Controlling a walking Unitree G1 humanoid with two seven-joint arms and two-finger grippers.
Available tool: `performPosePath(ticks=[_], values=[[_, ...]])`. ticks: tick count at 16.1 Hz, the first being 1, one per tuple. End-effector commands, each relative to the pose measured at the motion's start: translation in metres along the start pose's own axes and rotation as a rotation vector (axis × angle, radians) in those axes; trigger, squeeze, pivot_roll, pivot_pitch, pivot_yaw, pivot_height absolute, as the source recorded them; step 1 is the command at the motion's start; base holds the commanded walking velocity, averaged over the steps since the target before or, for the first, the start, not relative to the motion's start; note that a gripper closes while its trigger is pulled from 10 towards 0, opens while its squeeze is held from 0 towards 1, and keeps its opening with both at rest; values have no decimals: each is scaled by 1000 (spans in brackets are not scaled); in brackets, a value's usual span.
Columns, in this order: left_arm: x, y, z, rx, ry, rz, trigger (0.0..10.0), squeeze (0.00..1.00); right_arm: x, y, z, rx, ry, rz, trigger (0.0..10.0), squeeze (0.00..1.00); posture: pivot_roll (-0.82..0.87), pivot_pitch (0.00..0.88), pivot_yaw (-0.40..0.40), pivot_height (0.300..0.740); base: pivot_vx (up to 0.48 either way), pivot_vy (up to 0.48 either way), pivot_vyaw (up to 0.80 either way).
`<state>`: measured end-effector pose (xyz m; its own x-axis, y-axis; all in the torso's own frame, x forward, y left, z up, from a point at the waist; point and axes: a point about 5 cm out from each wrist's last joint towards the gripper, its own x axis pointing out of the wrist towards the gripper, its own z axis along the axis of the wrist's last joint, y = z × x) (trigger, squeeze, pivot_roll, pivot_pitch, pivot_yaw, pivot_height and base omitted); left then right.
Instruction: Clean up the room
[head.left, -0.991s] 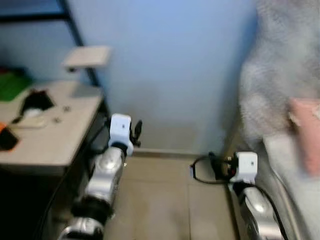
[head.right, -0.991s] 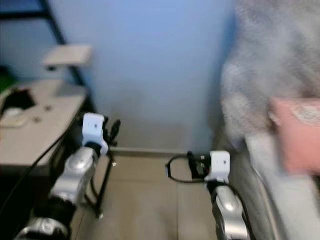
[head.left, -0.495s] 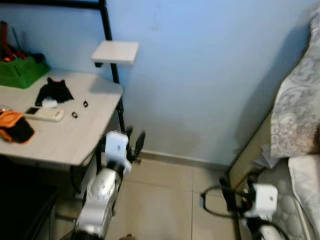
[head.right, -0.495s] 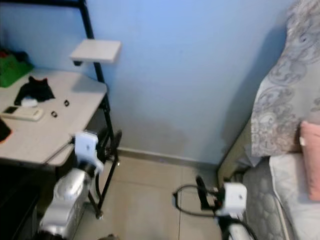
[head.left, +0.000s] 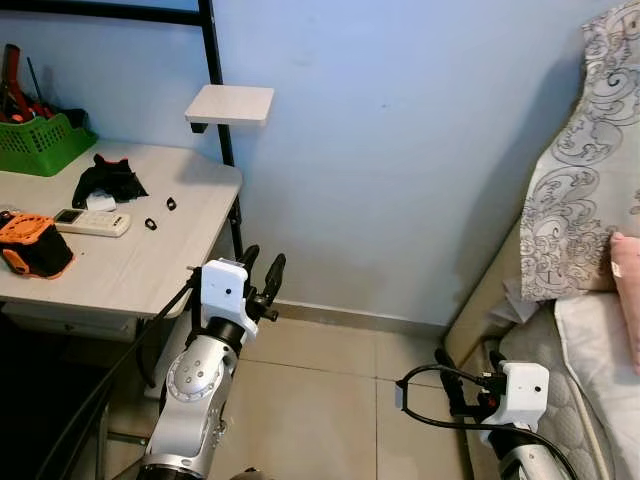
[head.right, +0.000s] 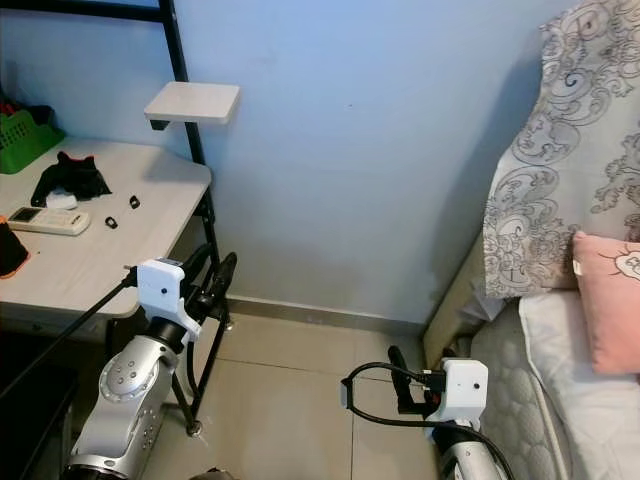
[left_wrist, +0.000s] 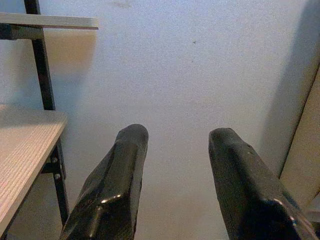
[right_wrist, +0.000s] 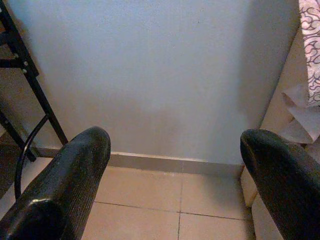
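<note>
Bare tiled floor (head.left: 320, 380) lies open between the bench (head.left: 130, 270) with its black frame post (head.left: 225, 150) on the left and the bed (head.left: 590, 350) on the right, closed ahead by the blue wall (head.left: 400, 150).

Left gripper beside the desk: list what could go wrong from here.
1. The left gripper, open and empty, hangs close to the desk edge and its black frame leg; a turn could knock them.
2. The remote and small black bits lie near that edge and might be jolted off.
3. The right gripper, open, hangs low by the bed; its looped cable could snag.
</note>
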<state>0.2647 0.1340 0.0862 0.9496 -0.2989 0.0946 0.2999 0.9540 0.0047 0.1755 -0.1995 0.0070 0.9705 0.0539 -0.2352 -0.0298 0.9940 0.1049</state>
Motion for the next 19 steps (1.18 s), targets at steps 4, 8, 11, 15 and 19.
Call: performPosePath(ticks=[4,8,11,15,19], values=[[1,-1,3,-1,-11,3,10000,0,2,-4,2,-9,1,-2,10000,0,80,0,-11,740,0,0,0],[1,-1,3,-1,-11,3,10000,0,2,-4,2,-9,1,-2,10000,0,80,0,-11,740,0,0,0],[1,-1,3,-1,-11,3,10000,0,2,-4,2,-9,1,-2,10000,0,80,0,-11,740,0,0,0],[22,17,-15,-52,146,56,10000,0,26,-13,-43,48,197,-21,10000,0,86,0,10,740,0,0,0],[34,23,-11,-39,144,62,10000,0,34,8,-37,44,158,7,10000,0,102,0,19,740,0,0,0]])
